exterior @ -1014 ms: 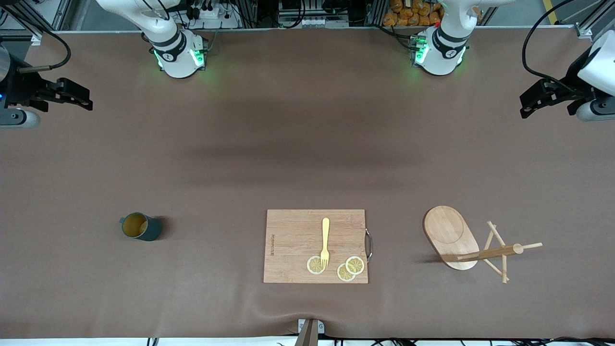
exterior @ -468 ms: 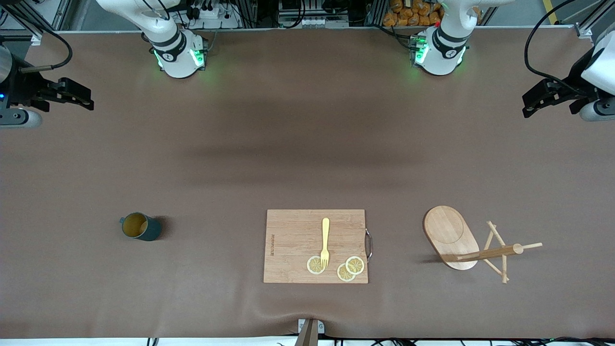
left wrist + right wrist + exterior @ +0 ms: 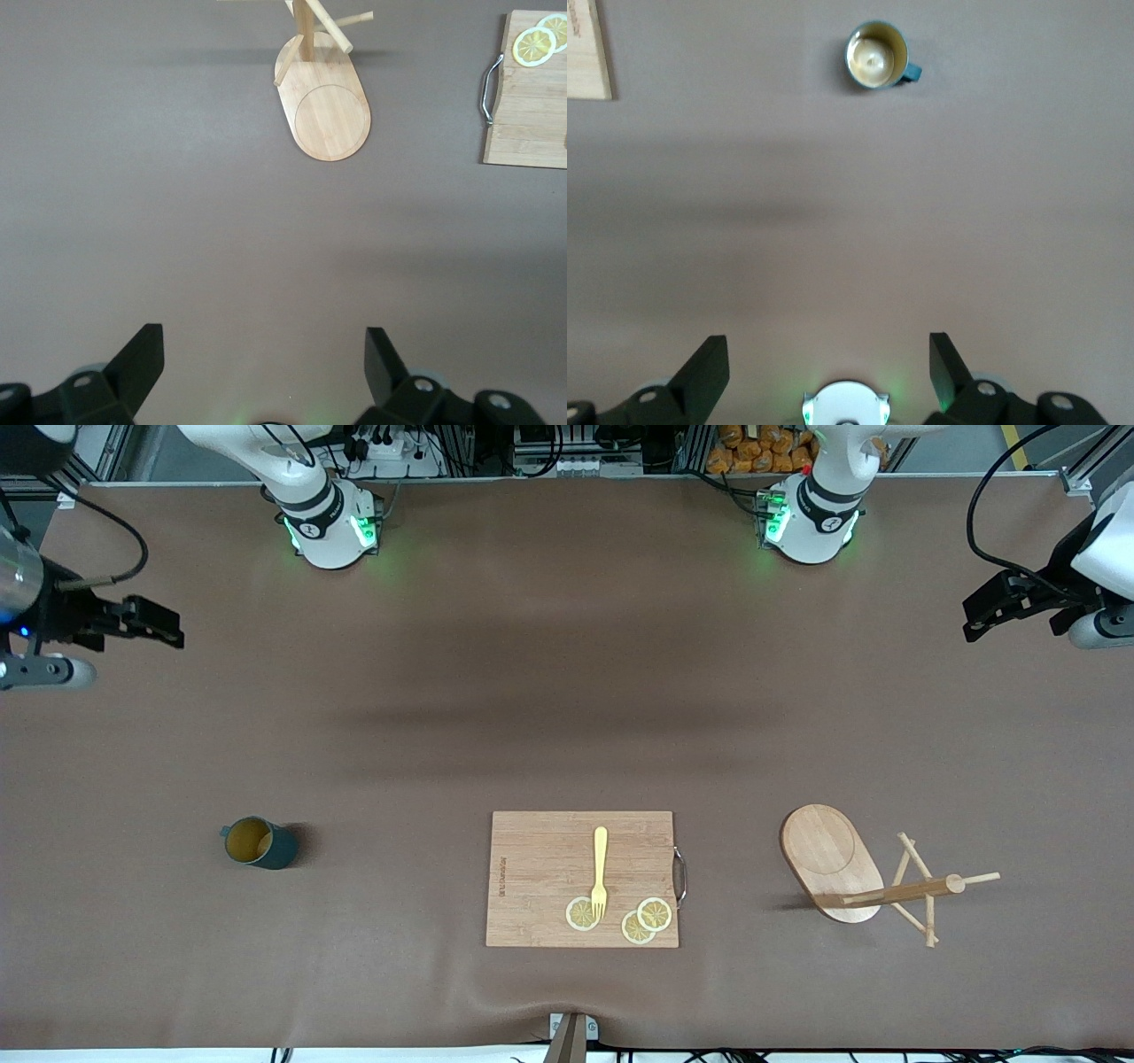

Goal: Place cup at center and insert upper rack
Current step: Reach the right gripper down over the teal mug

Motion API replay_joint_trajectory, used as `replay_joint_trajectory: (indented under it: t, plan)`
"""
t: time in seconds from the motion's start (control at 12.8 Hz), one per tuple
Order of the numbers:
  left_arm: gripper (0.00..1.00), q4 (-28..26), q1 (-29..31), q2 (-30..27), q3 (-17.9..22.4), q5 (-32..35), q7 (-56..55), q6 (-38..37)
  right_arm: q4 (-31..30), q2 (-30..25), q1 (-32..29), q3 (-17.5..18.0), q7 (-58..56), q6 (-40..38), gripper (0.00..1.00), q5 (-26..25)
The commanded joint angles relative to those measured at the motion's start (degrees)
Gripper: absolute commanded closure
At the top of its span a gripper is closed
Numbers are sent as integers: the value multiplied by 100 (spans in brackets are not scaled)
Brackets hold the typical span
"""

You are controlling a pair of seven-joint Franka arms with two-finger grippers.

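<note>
The dark teal cup [image 3: 259, 843] stands upright on the brown table cover [image 3: 549, 691] toward the right arm's end; it also shows in the right wrist view [image 3: 877, 55]. The wooden upper rack [image 3: 864, 875] stands upright on its base toward the left arm's end, post and pegs rising up; it shows in the left wrist view [image 3: 326, 97]. My right gripper [image 3: 164, 629] is open and empty, high over the table's right-arm end. My left gripper [image 3: 974, 622] is open and empty, high over the left-arm end.
A bamboo cutting board [image 3: 540, 868] with a metal handle lies between cup and rack, near the front edge. On it lie a yellow fork [image 3: 600, 868] and three lemon slices [image 3: 654, 913]. The arms' bases [image 3: 330, 527] stand along the table's edge farthest from the camera.
My right gripper has shifted a little toward the table's middle and lower in the view. My left gripper has barely moved. Cup, rack and board have stayed put.
</note>
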Motion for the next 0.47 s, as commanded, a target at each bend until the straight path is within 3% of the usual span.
replay_joint_trajectory:
  t: [0.0,0.39]
  plan:
    - [0,59,17,13,-15,-61,-98,-66,70,364,59,11,78,322,0,-23]
    - [0,59,17,22,-15,-61,-89,-57,88,1304,103,11,8,745,0,-23]
